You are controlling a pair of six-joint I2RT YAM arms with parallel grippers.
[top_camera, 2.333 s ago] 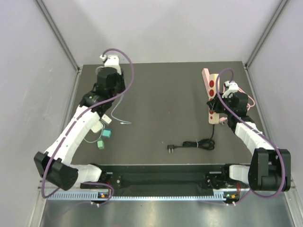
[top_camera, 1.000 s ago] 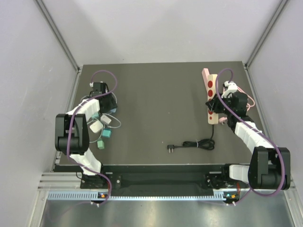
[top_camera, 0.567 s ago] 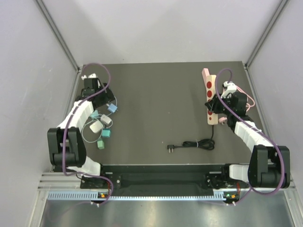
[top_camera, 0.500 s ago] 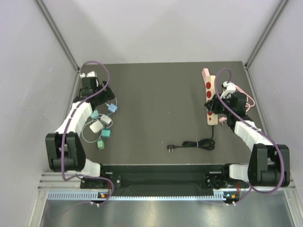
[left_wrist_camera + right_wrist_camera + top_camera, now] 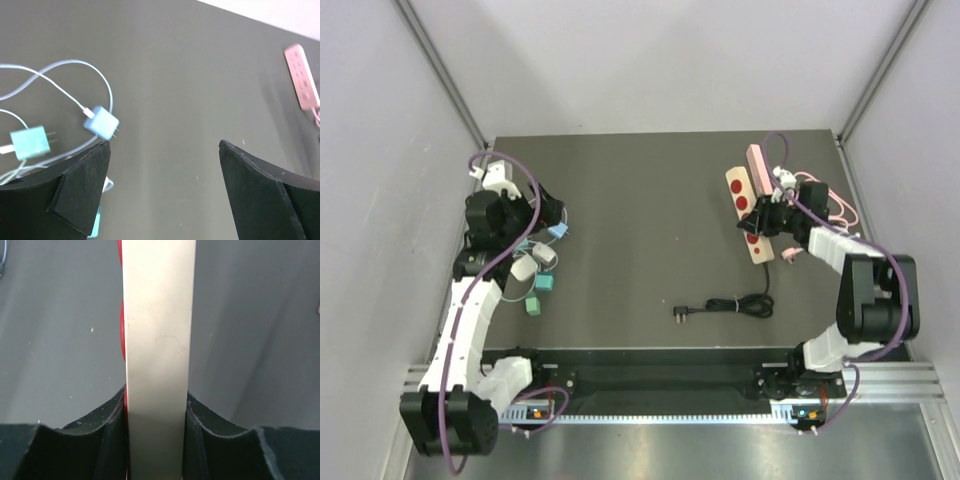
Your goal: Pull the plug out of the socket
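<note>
A: How's your R side?
B: Your right gripper [image 5: 157,407] is clamped on the cream strip [image 5: 159,330], same grip as a sec ago. The strip runs straight up the wrist view between both fingers, with red along its left edge.

A: Anything moved?
B: Yes. The strip's far end has swung left vs. half a sec back. It now lies apart from the pink strip [image 5: 758,160], which sits near those jaws, just off to one side.

A: And the plug?
B: The black plug [image 5: 682,312] lies loose on the table [image 5: 650,200], well apart from your R jaws and in no socket. It hasn't shifted. Its black cord [image 5: 745,304] coils beside it and runs up toward the strip's near end.

A: L side?
B: Your left gripper [image 5: 163,145] has gone from part-closed to wide open, w/ nothing between the jaws. The blue charger [image 5: 101,123] sits just off the left finger's tip. The teal charger [image 5: 30,142] is further out that side.
</note>
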